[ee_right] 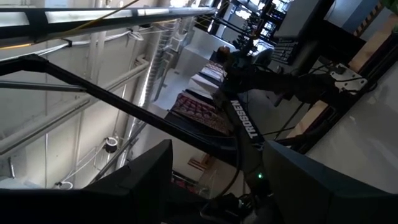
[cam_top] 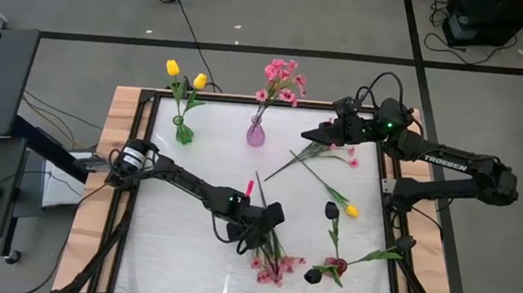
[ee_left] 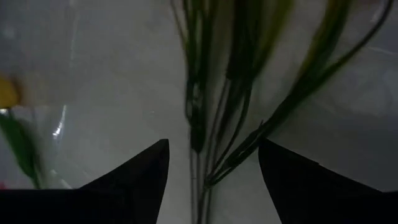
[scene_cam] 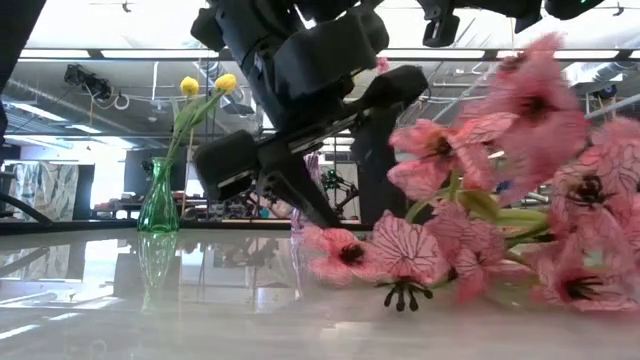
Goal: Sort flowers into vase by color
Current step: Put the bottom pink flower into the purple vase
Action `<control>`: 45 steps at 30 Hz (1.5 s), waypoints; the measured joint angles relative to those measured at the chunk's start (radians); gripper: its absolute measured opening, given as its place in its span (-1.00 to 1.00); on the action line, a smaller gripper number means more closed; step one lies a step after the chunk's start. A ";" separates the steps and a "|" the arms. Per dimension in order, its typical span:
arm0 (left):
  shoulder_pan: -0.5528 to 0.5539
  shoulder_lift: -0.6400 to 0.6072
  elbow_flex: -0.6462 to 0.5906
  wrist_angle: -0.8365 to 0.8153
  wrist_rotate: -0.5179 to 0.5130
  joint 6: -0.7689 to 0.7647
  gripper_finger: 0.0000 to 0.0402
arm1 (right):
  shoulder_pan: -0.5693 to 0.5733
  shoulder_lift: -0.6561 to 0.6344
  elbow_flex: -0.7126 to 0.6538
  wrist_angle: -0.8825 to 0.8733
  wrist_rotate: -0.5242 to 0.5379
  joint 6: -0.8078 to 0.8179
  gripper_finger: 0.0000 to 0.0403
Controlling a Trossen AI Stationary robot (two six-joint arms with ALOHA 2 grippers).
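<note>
High view: the left gripper [cam_top: 269, 225], fingers apart, hangs over the green stems of a pink spray [cam_top: 270, 261] lying well in front of the purple vase [cam_top: 256, 133] (which already holds pink blossoms). The right gripper [cam_top: 315, 132], also spread, waits beside that vase.

White capitals reading "TROSSEN" run along the right arm [cam_top: 457, 167] at the right of the overhead frame. The same word, "TROSSEN", stands in white on a dark arm link [ee_right: 244, 121] near the centre of the right wrist frame, running down its length. No other lettering, number or sign can be read in any of the four views.
</note>
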 joint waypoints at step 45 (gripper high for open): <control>0.013 0.040 0.001 0.009 0.048 -0.066 -0.78 | 0.000 0.000 0.000 -0.003 0.000 0.000 0.28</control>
